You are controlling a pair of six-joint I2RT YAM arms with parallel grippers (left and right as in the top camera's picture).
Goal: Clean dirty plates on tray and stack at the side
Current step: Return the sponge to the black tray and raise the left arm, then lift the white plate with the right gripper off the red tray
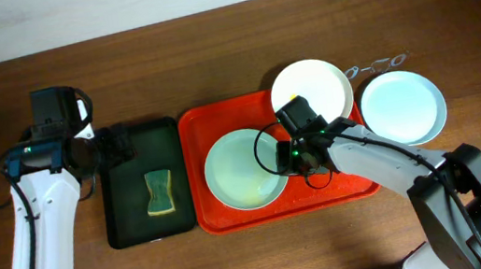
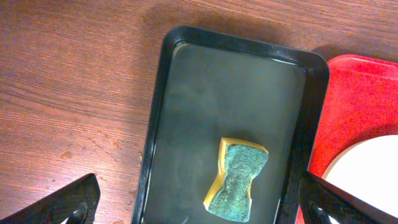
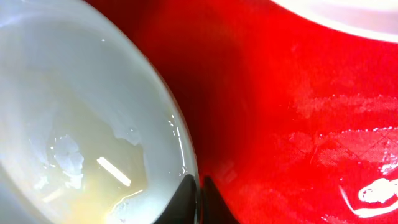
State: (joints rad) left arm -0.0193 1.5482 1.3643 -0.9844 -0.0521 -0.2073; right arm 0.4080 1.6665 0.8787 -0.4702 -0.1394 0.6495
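Our right pincer (image 3: 198, 193) was clenched on the rim of the pale green plate (image 1: 240, 167). One tip was inside the plate and the other over the bare floor of the red tray (image 1: 197, 126). The plate lay flat in the tray, spreading off to one side of the tips. The white plate (image 1: 309, 87) sat just ahead of them, overhanging the tray's far rim.

Our left pincer (image 2: 200, 200) was released, its jaws spread wide and holding nothing. The sponge (image 2: 237, 179) lay below and slightly ahead of it on the black tray (image 2: 211, 93).

We judged the step in hand to be carrying the green plate out to the side. There the pale blue plate (image 1: 402, 107) waited on the table (image 1: 209, 45), beyond the white one and clear of the tray. A pinch on a thin, wet rim is weak, so we would lift slowly and keep the plate nearly level. A faint yellowish patch showed in the bowl (smear or reflection, we could not tell), and it deserved a check first.

Room was tight ahead of the pincer, with the white plate near and the tray's raised rim behind it. The open red floor beside the tips gave space to raise the plate. After that, the path ran over the rim toward the blue plate.
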